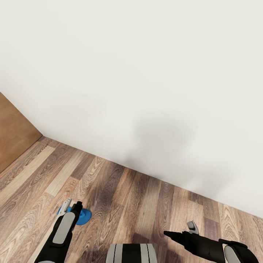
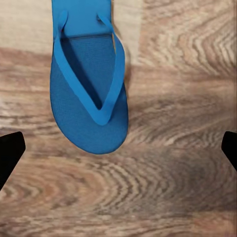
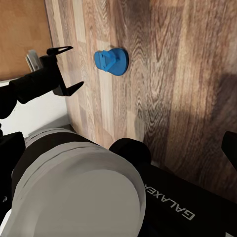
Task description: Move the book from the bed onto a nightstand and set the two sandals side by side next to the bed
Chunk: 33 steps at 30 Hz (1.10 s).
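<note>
Left tool (image 1: 71, 205) is hovering over a sandal (image 2: 89, 84) lying on the floor (image 1: 138, 197) near the wall, jaws spread wide, empty. Right tool (image 1: 179, 230) probably open, idling. Lowering squarely over the strap should be giving a clean grip.

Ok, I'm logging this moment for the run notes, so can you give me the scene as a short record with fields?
setting: wood floor meeting a white wall
sandal: one blue sandal lying flat on the floor
left claw: open, above the sandal, not touching it
right claw: open, empty, off to the side
second sandal, book, bed: not in these views
</note>
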Motion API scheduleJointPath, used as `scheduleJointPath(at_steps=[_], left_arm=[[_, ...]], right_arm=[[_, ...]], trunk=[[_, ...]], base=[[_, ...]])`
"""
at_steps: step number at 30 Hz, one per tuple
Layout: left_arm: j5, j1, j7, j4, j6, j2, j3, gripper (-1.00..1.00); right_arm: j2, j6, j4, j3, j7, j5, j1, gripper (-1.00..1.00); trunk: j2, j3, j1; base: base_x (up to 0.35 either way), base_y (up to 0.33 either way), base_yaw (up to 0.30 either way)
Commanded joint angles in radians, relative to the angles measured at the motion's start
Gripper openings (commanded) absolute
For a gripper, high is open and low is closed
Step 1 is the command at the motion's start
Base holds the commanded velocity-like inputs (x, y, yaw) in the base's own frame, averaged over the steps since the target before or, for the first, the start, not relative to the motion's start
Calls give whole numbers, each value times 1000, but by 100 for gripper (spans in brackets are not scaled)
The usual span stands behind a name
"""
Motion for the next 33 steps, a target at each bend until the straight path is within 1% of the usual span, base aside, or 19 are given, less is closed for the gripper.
scheduleJointPath(at_steps=[1,7,11,13,14,18,33], left_arm=[[3,0,3,-2,6,-1,3,100],[16,-7,6,-7,6,-7,3,100],[39,-10,7,-8,6,-9,3,100],[55,-10,13,-8,6,-10,3,100],[55,-10,13,-8,6,-10,3,100],[75,-15,25,-8,6,-10,4,100],[83,-25,31,-7,-3,-11,5,100]], right_arm=[[0,4,0,-1,4,1,0,100],[0,4,0,-1,4,2,0,100],[0,4,0,-1,4,2,0,100],[0,4,0,-1,4,2,0,100],[0,4,0,-1,4,2,0,100],[0,4,0,-1,4,2,0,100],[0,4,0,-1,4,1,0,100]], trunk=[[0,-1,0],[0,-1,0],[0,-1,0],[0,-1,0],[0,-1,0],[0,-1,0],[0,-1,0]], base=[[0,0,0],[0,0,0],[0,0,0],[0,0,0],[0,0,0],[0,0,0],[0,0,0]])
